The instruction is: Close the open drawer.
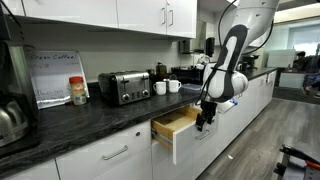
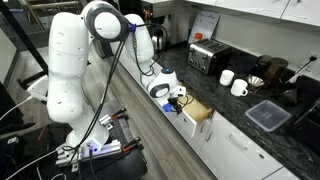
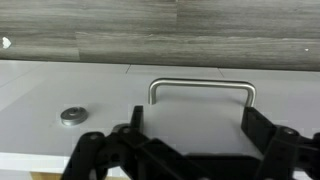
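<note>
Beneath the dark speckled counter surface, the shallow white-fronted drawer with light wood interior stands pulled out. In the wrist view the black claw is spread wide, its fingers flanking the horizontal silver bar handle. It appears just short of the front, but contact cannot be confirmed.

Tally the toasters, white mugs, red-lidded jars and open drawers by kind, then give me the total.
Toaster: 1
White mugs: 2
Red-lidded jar: 1
Open drawer: 1
Total: 5
</note>
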